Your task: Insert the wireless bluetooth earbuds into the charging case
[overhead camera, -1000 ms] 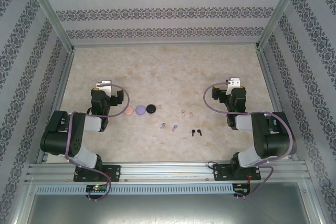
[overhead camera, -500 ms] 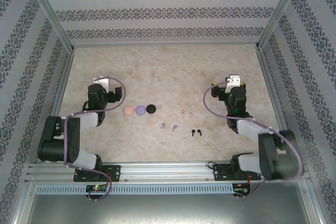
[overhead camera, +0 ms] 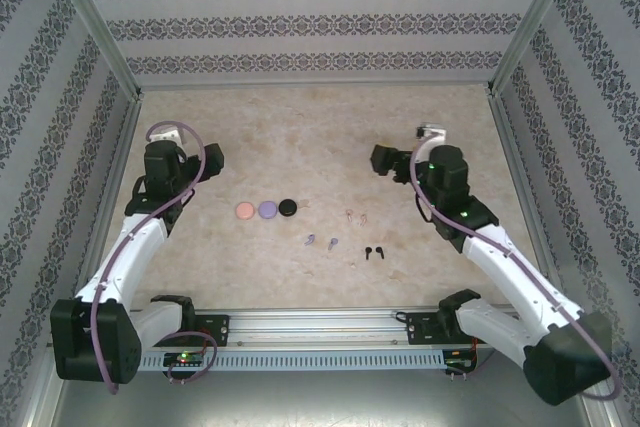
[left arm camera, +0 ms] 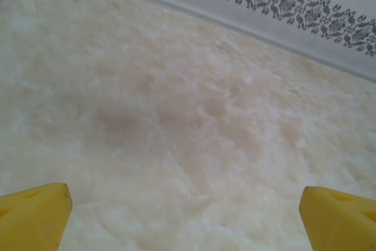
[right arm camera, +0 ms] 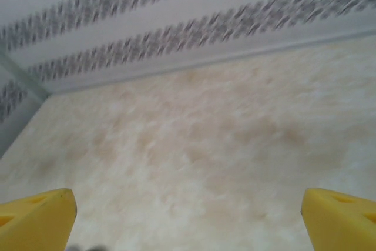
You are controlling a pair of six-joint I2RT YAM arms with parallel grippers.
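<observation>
Black buds (overhead camera: 368, 251), purple buds (overhead camera: 310, 241), pink buds (overhead camera: 348, 214) loose mid-worktop (overhead camera: 300, 137), near cases (overhead camera: 267, 209) | left end effector (left arm camera: 185, 216), right end effector (right arm camera: 188, 216) wide, empty | we judge: approach pending | next needs a fine pinch on one bud

A close row of three round cases (overhead camera: 267, 210) and three scattered earbud pairs (overhead camera: 354, 215) occupy the middle band of the worktop (overhead camera: 320, 127), with narrow gaps between them. Ahead of the left hand (left arm camera: 187, 218) and the right hand (right arm camera: 188, 218), open surface runs to the patterned walls (overhead camera: 320, 22). Metal posts (overhead camera: 98, 32) stand at the far corners.
</observation>
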